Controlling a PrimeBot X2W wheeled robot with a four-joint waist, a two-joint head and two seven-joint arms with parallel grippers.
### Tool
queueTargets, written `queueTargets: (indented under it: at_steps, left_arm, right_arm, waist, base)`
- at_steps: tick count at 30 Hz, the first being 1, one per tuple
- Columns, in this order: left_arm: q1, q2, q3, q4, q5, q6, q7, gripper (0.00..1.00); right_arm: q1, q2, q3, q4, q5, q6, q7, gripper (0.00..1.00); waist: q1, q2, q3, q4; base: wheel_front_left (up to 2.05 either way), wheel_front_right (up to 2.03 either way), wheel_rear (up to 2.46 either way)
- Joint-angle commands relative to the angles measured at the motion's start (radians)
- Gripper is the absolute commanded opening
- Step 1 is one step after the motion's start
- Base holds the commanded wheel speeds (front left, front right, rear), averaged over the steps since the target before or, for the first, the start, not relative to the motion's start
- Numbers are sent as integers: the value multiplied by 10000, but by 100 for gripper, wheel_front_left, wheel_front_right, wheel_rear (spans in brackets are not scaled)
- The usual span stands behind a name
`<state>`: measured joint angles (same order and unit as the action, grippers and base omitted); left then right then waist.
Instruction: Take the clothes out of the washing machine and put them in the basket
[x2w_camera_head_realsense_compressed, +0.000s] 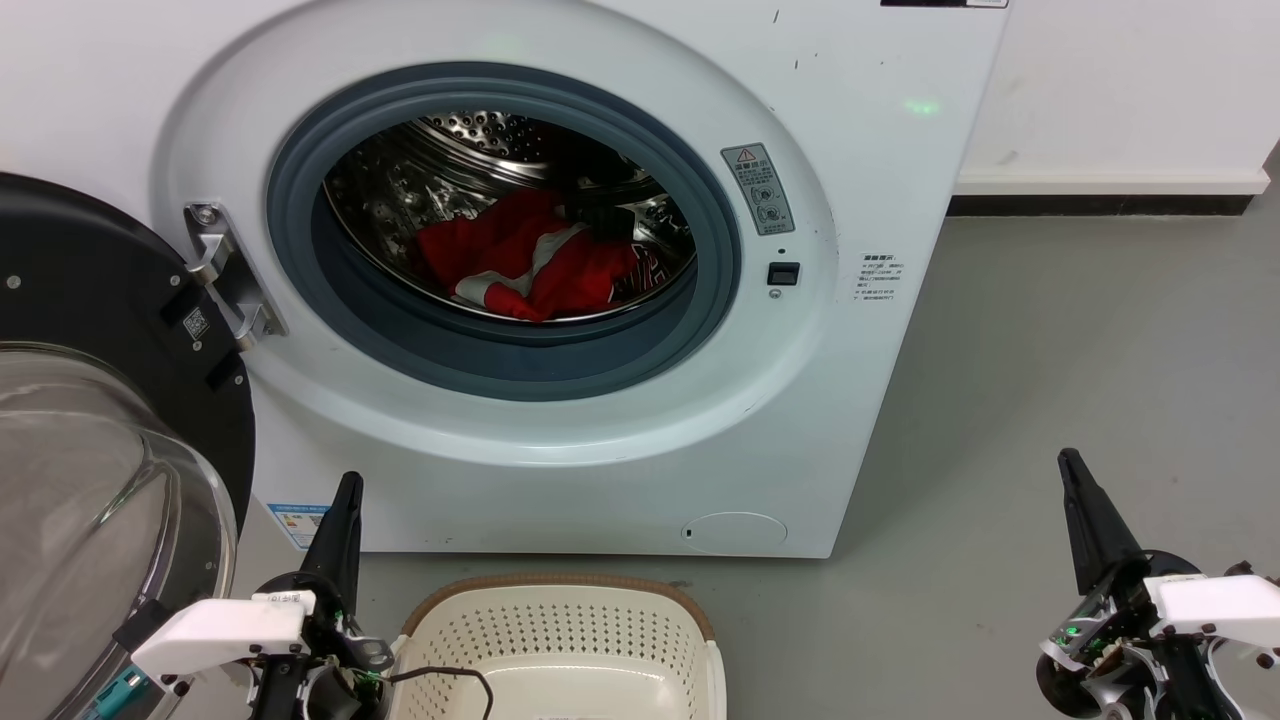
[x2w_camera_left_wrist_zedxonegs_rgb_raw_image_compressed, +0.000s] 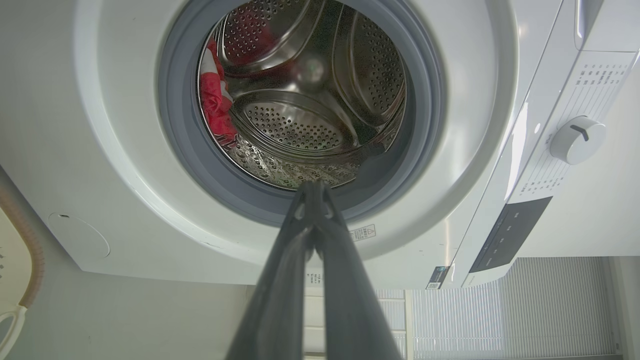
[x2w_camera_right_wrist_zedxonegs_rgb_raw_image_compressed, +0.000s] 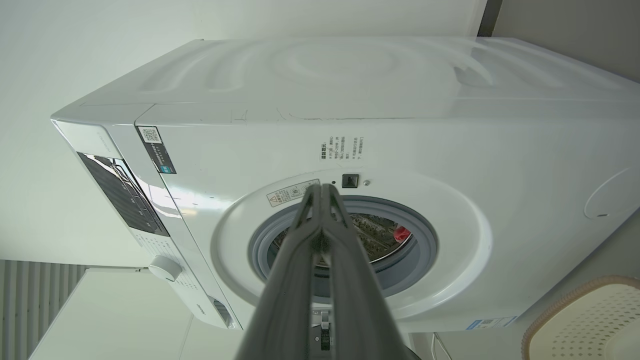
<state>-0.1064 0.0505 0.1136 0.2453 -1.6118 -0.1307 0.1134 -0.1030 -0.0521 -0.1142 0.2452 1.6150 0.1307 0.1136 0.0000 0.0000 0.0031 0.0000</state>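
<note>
A white washer (x2w_camera_head_realsense_compressed: 880, 200) stands on a grey floor (x2w_camera_head_realsense_compressed: 1050, 350), with its round glass door (x2w_camera_head_realsense_compressed: 100, 420) swung wide open to the left. Red clothes (x2w_camera_head_realsense_compressed: 530, 265) with white trim lie bunched in the bottom of the steel drum (x2w_camera_head_realsense_compressed: 470, 140), behind the grey rubber rim. A cream basket (x2w_camera_head_realsense_compressed: 560, 625) with a brown rim sits on the floor just in front of the washer, below the opening. The left gripper (x2w_camera_head_realsense_compressed: 349, 485) is at the lower left, just beside the basket. Its two dark fingers are pressed together, hold nothing and point up at the washer front. The right gripper (x2w_camera_head_realsense_compressed: 1068, 460) is at the lower right over the floor, well apart from the basket, its fingers likewise closed tip to tip and holding nothing
</note>
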Motion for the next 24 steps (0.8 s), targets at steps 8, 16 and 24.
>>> queueTargets:
  at_steps: [8,16,24]
  left_arm:
    - [-55,-12,22,-2,-23,-24,42,0]
    - [-55,-12,22,-2,-23,-24,42,0]
    - [-55,-13,22,-2,-23,-24,42,0]
  right_arm:
    - [-120,29,9,11,-47,0,2,0]
    - [-120,29,9,11,-47,0,2,0]
    - [-120,29,10,11,-48,0,2,0]
  waist:
    - [0,0,0,0]
    - [0,0,0,0]
    - [0,0,0,0]
  base:
    - [0,0,0]
    - [0,0,0]
    - [0,0,0]
